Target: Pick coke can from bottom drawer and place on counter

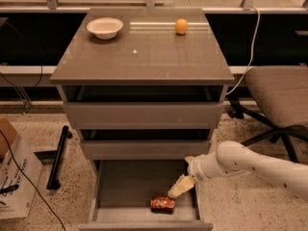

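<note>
Soft light glared off the counter surface (144, 61); the pincer (181, 187) hung over the shadowed bottom drawer (130, 186).
</note>
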Motion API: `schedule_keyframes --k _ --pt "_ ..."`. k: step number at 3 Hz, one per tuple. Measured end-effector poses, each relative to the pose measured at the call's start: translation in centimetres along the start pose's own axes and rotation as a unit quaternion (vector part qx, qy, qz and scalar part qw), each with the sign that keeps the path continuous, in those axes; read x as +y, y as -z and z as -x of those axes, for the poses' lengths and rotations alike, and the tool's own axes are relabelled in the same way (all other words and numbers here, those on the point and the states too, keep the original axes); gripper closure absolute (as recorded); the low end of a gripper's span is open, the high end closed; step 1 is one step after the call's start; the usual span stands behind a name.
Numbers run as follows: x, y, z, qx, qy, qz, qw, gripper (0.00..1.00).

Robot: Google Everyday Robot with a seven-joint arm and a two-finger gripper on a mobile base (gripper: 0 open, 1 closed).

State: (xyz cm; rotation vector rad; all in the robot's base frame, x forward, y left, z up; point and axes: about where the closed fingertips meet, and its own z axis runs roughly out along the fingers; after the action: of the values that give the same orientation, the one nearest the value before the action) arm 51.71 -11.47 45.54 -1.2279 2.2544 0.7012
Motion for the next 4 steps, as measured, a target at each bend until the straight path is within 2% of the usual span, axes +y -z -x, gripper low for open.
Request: schedule_keyframes --k 1,2,3,4 --pt "-1.5 -4.9 -3.2 -0.001 -0.025 0.014 0.9996 0.0" --pt "-1.5 -4.9 -3.2 -0.001 -0.025 0.014 0.9996 0.0" --pt "-3.1 -8.4 -4.3 -0.007 -0.05 0.003 0.9987 0.0" --pt "-4.9 -12.5 -6.6 -0.002 -0.078 0.0 0.9969 0.0"
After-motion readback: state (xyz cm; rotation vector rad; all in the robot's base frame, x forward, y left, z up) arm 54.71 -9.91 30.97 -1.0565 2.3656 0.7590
